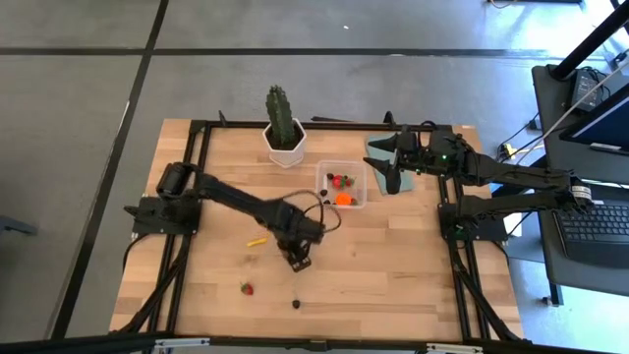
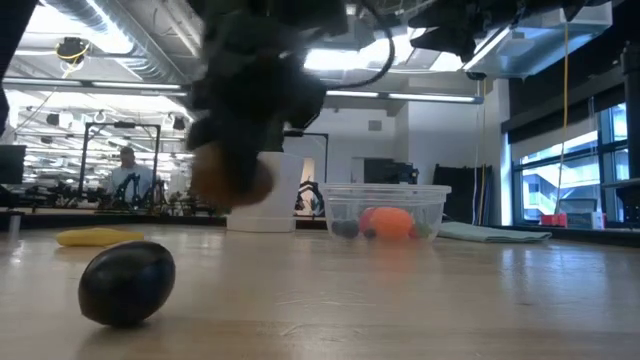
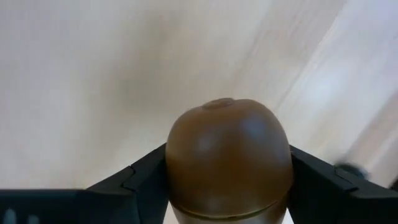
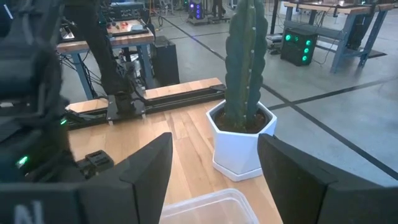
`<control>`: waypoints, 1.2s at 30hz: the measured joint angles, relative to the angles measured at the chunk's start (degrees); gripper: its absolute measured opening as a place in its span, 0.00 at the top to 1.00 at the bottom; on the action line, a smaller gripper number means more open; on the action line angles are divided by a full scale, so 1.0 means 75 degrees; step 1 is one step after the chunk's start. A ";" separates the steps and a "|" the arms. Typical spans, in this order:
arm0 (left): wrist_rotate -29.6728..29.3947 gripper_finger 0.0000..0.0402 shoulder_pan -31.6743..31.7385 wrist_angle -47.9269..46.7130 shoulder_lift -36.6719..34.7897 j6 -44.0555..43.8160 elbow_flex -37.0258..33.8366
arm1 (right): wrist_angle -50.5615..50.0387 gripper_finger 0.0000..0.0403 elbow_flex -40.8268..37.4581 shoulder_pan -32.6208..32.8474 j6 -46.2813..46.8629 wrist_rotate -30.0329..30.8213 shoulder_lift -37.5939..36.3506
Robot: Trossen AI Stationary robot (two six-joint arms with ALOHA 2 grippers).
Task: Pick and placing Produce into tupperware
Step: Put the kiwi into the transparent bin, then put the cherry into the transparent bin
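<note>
My left gripper (image 1: pixel 298 260) is over the table's middle, shut on a brown oval (image 3: pixel 229 155), which hangs above the wood in the low view (image 2: pixel 230 180). The clear tupperware (image 1: pixel 342 184) stands to its far right with a red strawberry (image 1: pixel 336 180) and an orange ball (image 1: pixel 343 199) inside. On the table lie a yellow stick (image 1: pixel 257 239), another strawberry (image 1: pixel 247 288) and a dark berry (image 1: pixel 297 304). My right gripper (image 4: pixel 214 149) stands open, raised beside the tupperware's right side, with nothing between its fingers. My left gripper pinches the brown oval by its two opposite sides (image 3: pixel 177 180) between its two fingers (image 3: pixel 134 180). The fingers come from above, pointing steeply down. The oval's rounded end sticks out past the fingertips, and it is lifted clear of the table.
A green cactus in a white hexagonal pot (image 1: pixel 283 128) stands at the far edge, left of the tupperware. A flat blue-green cloth (image 1: pixel 376 147) lies under the right arm. Bare wood lies between the left gripper and the tupperware. Black frame rails run along the table's sides.
</note>
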 joint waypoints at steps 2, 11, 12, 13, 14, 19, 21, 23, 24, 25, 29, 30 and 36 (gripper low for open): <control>-0.0027 0.38 0.0329 0.0161 -0.0049 0.0380 0.0232 | 0.0069 0.41 0.0000 0.0000 -0.0019 0.0000 0.0000; -0.0595 0.39 0.1874 0.1360 -0.0043 0.1834 0.0989 | 0.0140 0.41 0.0000 0.0001 -0.0217 -0.0001 -0.0052; -0.0663 0.39 0.2051 0.1529 -0.0043 0.1943 0.1033 | 0.0148 0.41 0.0000 0.0000 -0.0283 0.0000 -0.0064; -0.0751 0.38 0.2211 0.1739 -0.0043 0.2020 0.1070 | 0.0155 0.41 0.0000 0.0000 -0.0382 0.0001 -0.0086; -0.0789 0.38 0.2372 0.1958 -0.0043 0.2092 0.1080 | 0.0137 0.41 0.0000 0.0000 -0.0430 0.0002 -0.0112; -0.0957 0.39 0.2980 0.2664 0.0039 0.2227 0.1072 | 0.0170 0.41 0.0000 0.0000 -0.0638 0.0015 -0.0168; -0.0990 0.39 0.3092 0.3020 0.0105 0.2229 0.1078 | 0.0158 0.41 0.0000 0.0000 -0.0749 0.0018 -0.0173; -0.0988 0.39 0.3134 0.3084 0.0150 0.2250 0.1070 | 0.0151 0.41 0.0000 0.0000 -0.0838 0.0018 -0.0184; -0.0985 0.39 0.3140 0.3080 0.0150 0.2304 0.1061 | 0.0162 0.41 0.0000 0.0000 -0.0875 0.0020 -0.0195; -0.1020 0.38 0.3140 0.3160 0.0164 0.2415 0.1062 | 0.0157 0.41 0.0000 0.0000 -0.0891 0.0021 -0.0195; -0.1248 0.35 0.3103 0.3160 0.0199 0.2626 0.1074 | 0.0150 0.41 0.0000 -0.0003 -0.0983 0.0021 -0.0195; -0.1248 0.34 0.3103 0.3160 0.0202 0.2635 0.1074 | 0.0150 0.41 0.0000 -0.0003 -0.0998 0.0021 -0.0195; -0.1257 0.35 0.3021 0.3176 0.0340 0.2635 0.1065 | 0.0150 0.41 0.0000 -0.0003 -0.1003 0.0023 -0.0195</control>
